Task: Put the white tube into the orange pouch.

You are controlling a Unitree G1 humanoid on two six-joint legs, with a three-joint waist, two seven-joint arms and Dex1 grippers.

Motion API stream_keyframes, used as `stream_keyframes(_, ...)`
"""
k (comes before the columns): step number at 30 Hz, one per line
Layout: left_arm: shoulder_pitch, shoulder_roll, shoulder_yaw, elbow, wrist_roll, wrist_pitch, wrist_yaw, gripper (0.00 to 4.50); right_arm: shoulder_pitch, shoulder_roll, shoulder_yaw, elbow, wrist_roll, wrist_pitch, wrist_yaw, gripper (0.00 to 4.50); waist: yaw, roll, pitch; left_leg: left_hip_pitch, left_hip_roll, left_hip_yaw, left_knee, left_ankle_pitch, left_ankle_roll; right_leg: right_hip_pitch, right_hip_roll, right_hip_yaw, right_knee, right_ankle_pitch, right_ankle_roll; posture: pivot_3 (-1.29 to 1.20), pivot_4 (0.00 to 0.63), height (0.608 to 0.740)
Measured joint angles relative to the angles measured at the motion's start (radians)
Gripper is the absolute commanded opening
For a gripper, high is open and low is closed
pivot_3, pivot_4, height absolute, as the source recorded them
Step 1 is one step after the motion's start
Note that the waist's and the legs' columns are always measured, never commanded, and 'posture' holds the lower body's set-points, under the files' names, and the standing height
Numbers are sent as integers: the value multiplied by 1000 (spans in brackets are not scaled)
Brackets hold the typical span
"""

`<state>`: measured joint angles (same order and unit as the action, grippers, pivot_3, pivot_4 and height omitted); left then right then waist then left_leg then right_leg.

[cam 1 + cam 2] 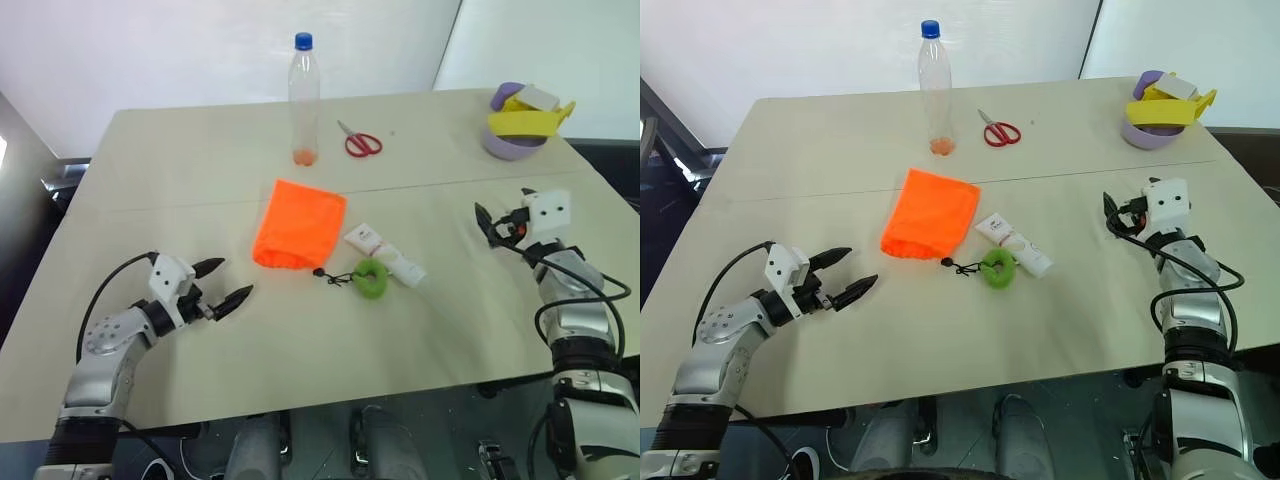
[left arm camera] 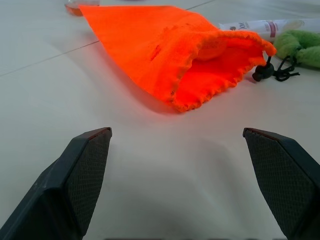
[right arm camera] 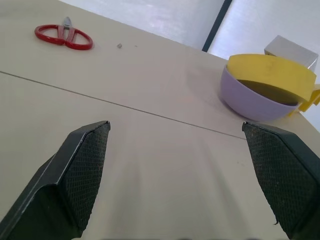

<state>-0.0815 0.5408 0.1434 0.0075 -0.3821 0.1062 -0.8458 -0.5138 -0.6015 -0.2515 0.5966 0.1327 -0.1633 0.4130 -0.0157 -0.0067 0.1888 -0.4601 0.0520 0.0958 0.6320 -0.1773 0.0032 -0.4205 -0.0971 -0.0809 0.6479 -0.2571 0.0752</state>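
Both my pincers [image 1: 222, 284] [image 1: 1118, 222] are standing released; the white tube [image 1: 385, 253], mid-counter, is looking light, squashy: I am judging its middle best.

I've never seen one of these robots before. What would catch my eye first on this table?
The bright orange pouch lies flat mid-table, its mouth toward the robot, with a green ring on its black cord and the white tube just right of it. Further back stand a clear bottle and red scissors. The left gripper and right gripper hover open, empty.
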Motion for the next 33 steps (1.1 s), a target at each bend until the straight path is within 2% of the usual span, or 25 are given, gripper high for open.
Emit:
stream_keyframes(6,-6,-3,1,26,0,-29,-1,4500,0,0,0,9,0,-9,4,4428,3,0,0,0,0,0,0,0,0,0,0,0,0,0,0,0,150,740)
stream_keyframes(16,-43,-1,9,53,3,-64,5,4500,-14,-10,0,166,-1,-82,57,4428,1,0,0,0,0,4,0,0,0,0,0,0,0,0,0,0,150,740)
stream_keyframes(33,-72,-30,9,79,0,-105,18,4500,43,-9,0,28,32,-48,125,4428,2,0,0,0,0,4,0,0,0,0,0,0,1,0,1,0,150,740)
